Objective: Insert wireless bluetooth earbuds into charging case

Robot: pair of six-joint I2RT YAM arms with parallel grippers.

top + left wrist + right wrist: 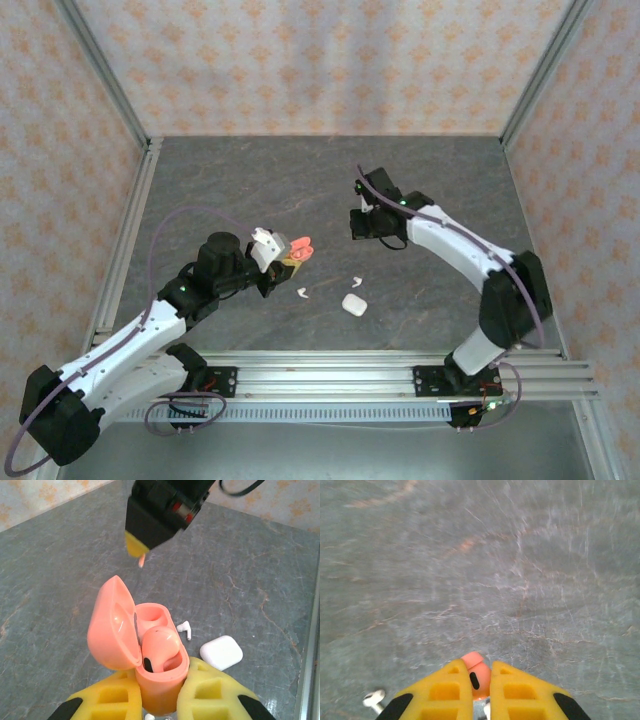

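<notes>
My right gripper [480, 672] nearly shut, pinching pink bud [472, 661] at fingertips. My left gripper [162, 680] clamps open case [112, 625]; second bud [161, 647] seated, far well [150, 617] empty. Pink bud tiny, light, slick: wants light mid-body pinch.

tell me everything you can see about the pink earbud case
The pink case is a small rounded pebble of glossy coral plastic, its lid swung wide open on a side hinge. Inside are two moulded wells: the nearer one holds a pink earbud with a dark patch on it, and the farther well is empty. Its lower body is pinched between the yellow fingers of the left hand, with the opening facing away from the hand. Nothing else touches it.
</notes>
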